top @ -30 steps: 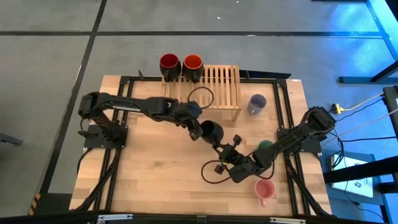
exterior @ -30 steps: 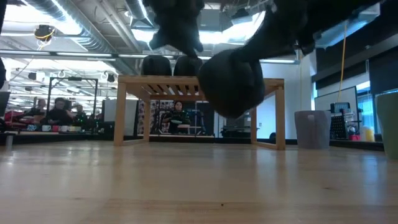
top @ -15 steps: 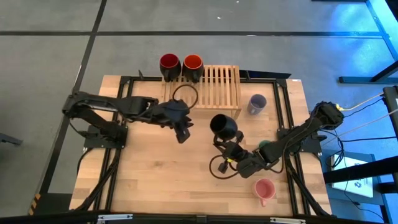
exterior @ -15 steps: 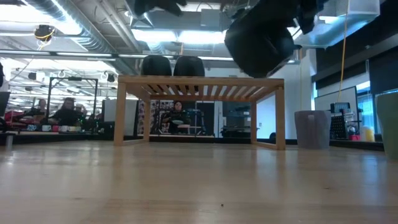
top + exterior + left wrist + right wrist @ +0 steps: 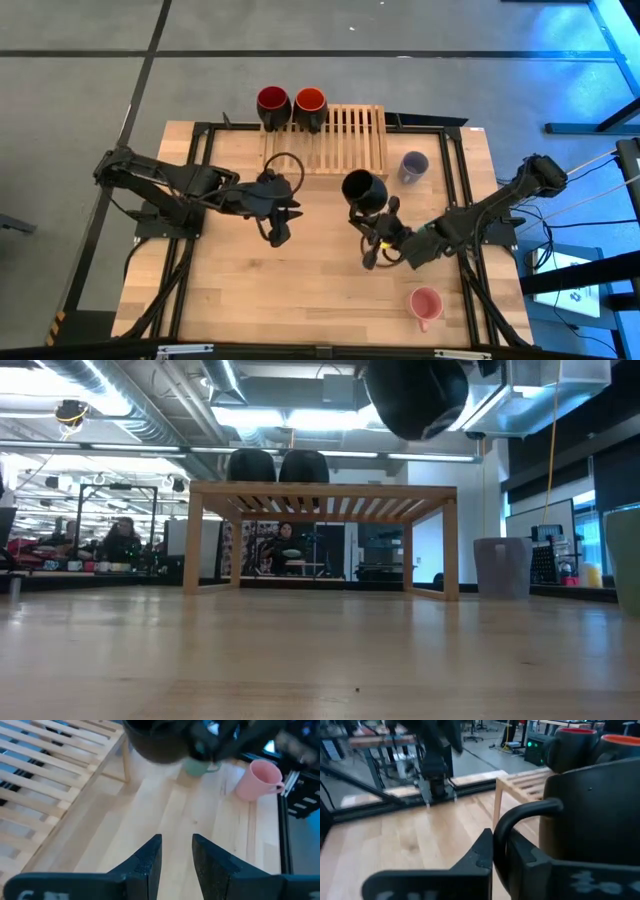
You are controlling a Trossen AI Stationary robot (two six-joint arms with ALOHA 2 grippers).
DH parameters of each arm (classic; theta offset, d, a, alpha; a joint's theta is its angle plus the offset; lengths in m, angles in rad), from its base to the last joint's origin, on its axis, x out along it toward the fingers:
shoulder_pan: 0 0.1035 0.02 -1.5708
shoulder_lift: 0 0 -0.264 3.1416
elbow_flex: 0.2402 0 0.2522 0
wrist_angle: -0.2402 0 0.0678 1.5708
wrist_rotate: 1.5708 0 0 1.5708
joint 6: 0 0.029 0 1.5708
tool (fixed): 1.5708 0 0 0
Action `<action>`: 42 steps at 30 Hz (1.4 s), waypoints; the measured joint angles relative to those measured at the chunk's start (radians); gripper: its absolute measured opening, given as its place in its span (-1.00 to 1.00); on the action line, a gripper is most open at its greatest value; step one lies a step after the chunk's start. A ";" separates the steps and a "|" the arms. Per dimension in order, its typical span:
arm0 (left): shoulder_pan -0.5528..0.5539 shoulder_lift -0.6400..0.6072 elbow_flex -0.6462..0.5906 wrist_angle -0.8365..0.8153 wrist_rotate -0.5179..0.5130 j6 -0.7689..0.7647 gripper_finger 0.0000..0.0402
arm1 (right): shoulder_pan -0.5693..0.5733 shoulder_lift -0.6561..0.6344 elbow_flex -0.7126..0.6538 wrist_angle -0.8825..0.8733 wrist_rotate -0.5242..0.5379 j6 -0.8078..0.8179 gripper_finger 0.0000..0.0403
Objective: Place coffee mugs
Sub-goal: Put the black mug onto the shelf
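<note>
The wooden table (image 5: pixel 230 290) is seen from above with the slatted rack (image 5: pixel 345 140) at its far edge, and two mugs are already parked on the rack's left end: the dark red mug (image 5: pixel 272 104) and the red-orange mug (image 5: pixel 310 104), side by side. So two of six are judged placed, four are left.

The left arm is held over the table's left half, its left gripper (image 5: pixel 277 236) empty and hanging just in front of the rack, fingers (image 5: pixel 145 865) slightly apart with bare table showing between them.

The action is on the right: the black mug (image 5: pixel 362 190) is held aloft by the right gripper (image 5: pixel 372 250), fingers (image 5: pixel 480 855) closed on its handle, just at the rack's near right corner and above the rack's level in the low view. It is judged to be on its way to the rack.

Waiting on the table: the lavender-blue mug (image 5: pixel 413 165) just right of the rack, the pink mug (image 5: pixel 426 304) near the front right, and the green mug (image 5: pixel 200 767) mostly hidden under the right arm.
</note>
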 joint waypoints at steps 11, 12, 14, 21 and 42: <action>-0.069 0.000 -0.001 0.009 -0.026 -0.005 -0.49 | -0.233 -0.089 0.000 -0.001 -0.325 -0.118 -0.97; -0.075 0.000 -0.001 0.009 -0.027 -0.006 -0.49 | -0.265 -0.091 0.000 0.005 -0.367 -0.130 -0.97; -0.085 0.000 -0.001 0.008 -0.027 -0.006 -0.49 | -0.328 -0.091 0.000 0.041 -0.441 -0.153 -0.97; -0.119 0.000 -0.001 0.007 -0.051 -0.003 -0.49 | -0.543 -0.091 -0.029 0.225 -0.699 -0.213 -0.97; -0.053 -0.068 -0.001 0.015 -0.177 0.027 -0.49 | -1.024 0.053 -0.233 0.858 -1.273 -0.058 -0.97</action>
